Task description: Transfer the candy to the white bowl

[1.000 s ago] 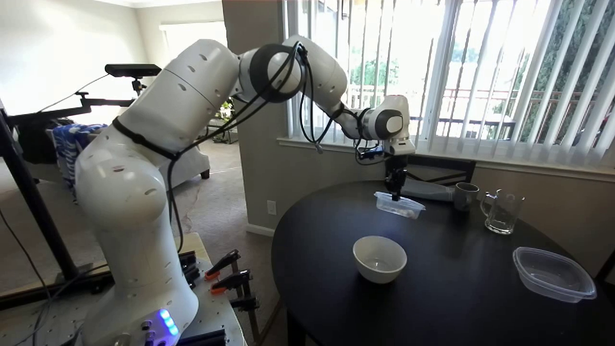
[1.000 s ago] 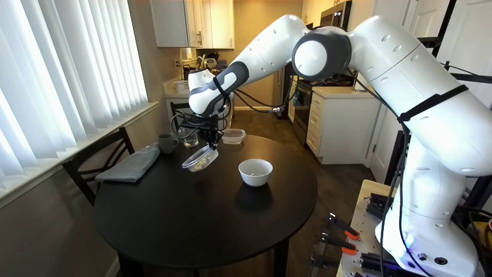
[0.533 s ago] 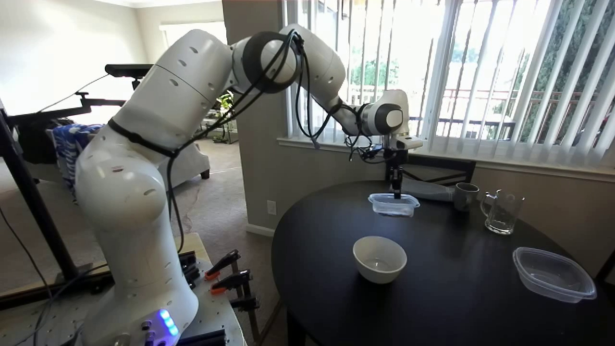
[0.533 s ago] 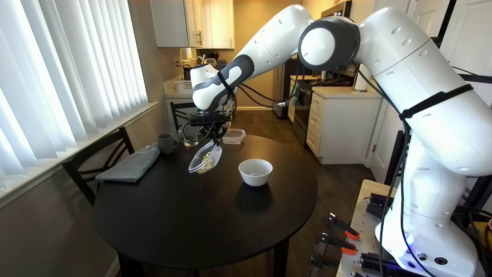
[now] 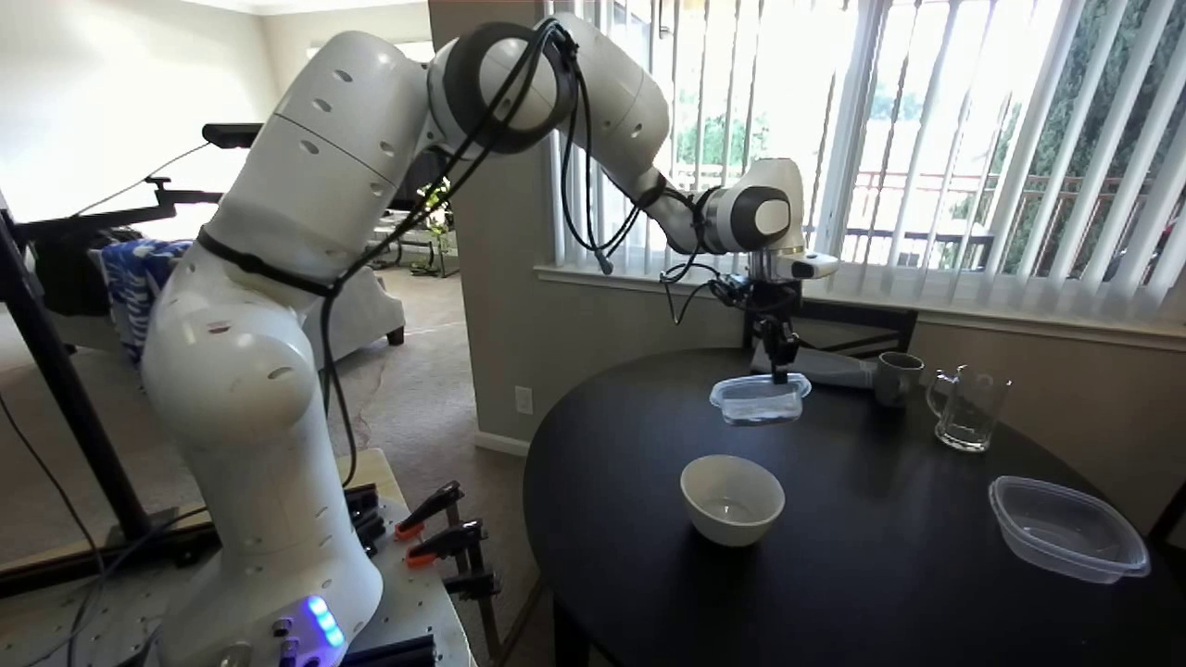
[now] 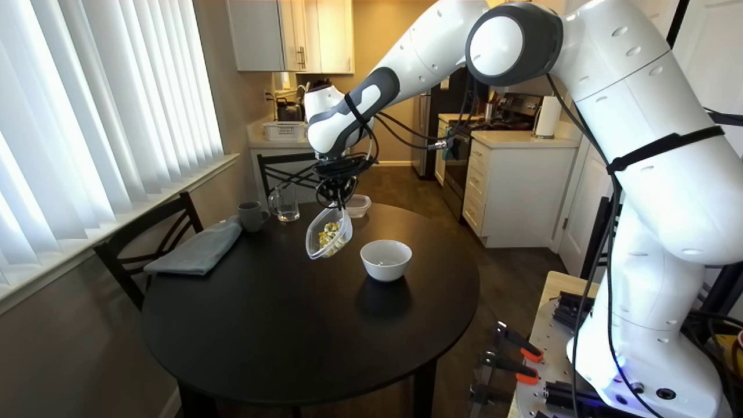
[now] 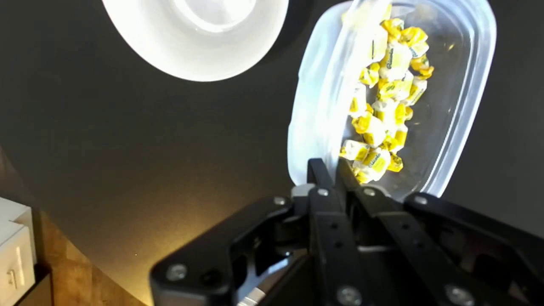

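Gripper clamped on wall of clear container — vs second ago, container closer to white bowl, tilt changed. Candy still in container, short of bowl — likely more travel before pour.

Candy in tilted clear container

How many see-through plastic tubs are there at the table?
2. The first tub tilts in the gripper, with candy inside, above the table. The second tub sits on it, near its edge. Another might be hidden.
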You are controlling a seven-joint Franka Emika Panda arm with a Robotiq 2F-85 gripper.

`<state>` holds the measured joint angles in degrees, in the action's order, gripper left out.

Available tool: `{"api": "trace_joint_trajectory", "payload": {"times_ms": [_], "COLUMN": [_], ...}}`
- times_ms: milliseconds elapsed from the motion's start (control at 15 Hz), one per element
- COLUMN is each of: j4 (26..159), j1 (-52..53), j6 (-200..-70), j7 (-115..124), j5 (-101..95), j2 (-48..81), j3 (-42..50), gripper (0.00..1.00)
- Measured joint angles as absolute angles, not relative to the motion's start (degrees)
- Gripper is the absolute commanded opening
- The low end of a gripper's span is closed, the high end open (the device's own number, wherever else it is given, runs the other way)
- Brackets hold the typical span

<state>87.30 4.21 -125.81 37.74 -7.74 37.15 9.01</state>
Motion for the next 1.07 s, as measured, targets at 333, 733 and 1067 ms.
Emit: {"api": "trace_joint_trajectory", "payload": {"times_ms": [333,733,1067], "j4": [90.0,91.6,93.3], "j1": [3.2,3.2,4.3], "j6": [-126.0,-125.9,-125.3], "j7": [29.8,28.8,30.1], "j5": [-7.7,-11.6,-19.7], "j2": [34.5,32.9,31.2], "j3": [9.7,12.5,14.9], "gripper": [0.06,0.06,0.06]}}
